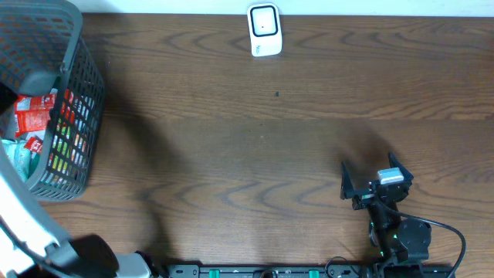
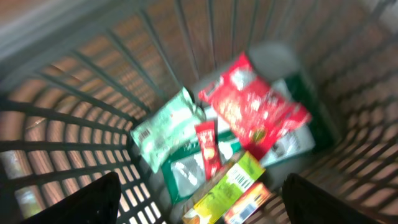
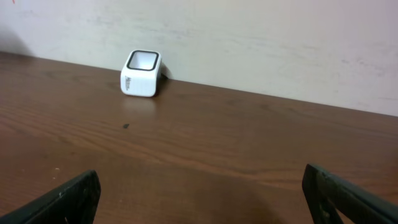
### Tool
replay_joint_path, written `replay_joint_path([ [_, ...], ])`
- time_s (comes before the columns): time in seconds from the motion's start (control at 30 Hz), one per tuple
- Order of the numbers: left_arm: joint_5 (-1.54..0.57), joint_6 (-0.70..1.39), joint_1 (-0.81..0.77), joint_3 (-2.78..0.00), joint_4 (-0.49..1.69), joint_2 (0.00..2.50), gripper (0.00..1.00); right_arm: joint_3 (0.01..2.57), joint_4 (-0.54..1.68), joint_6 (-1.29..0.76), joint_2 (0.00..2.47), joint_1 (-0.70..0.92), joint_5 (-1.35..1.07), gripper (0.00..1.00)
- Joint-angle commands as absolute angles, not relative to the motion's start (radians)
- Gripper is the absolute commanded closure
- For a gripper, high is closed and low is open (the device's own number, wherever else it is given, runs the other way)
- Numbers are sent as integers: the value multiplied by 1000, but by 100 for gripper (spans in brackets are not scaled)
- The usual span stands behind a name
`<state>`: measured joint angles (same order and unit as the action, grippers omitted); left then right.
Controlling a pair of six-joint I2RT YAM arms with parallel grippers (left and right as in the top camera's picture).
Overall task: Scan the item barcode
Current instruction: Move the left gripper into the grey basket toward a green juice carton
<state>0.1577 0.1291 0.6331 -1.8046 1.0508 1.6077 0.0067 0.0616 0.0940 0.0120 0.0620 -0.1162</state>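
Observation:
My left gripper (image 2: 202,205) hangs open above the inside of the grey basket (image 2: 74,118), nothing between its dark fingers (image 2: 102,199). Below it lie several items: a big red packet (image 2: 255,112), a pale green packet (image 2: 165,127), a small red sachet (image 2: 208,146) and a yellow-green box (image 2: 233,183) with a barcode showing on top. The view is blurred. The white barcode scanner (image 1: 264,31) stands at the table's far edge, and also appears in the right wrist view (image 3: 140,73). Near the front right, my right gripper (image 1: 367,185) rests wide open and empty, facing the scanner.
The basket (image 1: 77,116) fills the table's left end, red packets (image 1: 35,116) visible in it. My white left arm (image 1: 23,224) reaches up from the lower left corner. A pale wall (image 3: 261,43) runs behind the scanner. Bare wood table (image 1: 255,147) lies between basket and right arm.

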Motion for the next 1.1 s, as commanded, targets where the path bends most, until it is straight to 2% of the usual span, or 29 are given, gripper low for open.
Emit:
replay_joint_path([
  [0.0, 112, 38, 636, -1788, 1090, 1679, 16, 6, 65, 83, 7, 59, -117, 1],
  [0.13, 53, 15, 636, -1788, 1161, 1748, 17, 6, 65, 83, 7, 60, -117, 1],
  [0.2, 1, -35, 636, -1788, 1198, 1778, 20, 6, 65, 83, 7, 60, -117, 1],
  [0.5, -5, -46, 636, -1785, 1242, 1887, 28, 6, 65, 83, 7, 60, -117, 1],
  [1.0, -23, -50, 635, -1767, 1245, 2041, 28, 6, 65, 83, 7, 59, -117, 1],
  [1.07, -75, -87, 635, -1758, 1237, 2047, 28, 6, 65, 83, 7, 60, -117, 1],
])
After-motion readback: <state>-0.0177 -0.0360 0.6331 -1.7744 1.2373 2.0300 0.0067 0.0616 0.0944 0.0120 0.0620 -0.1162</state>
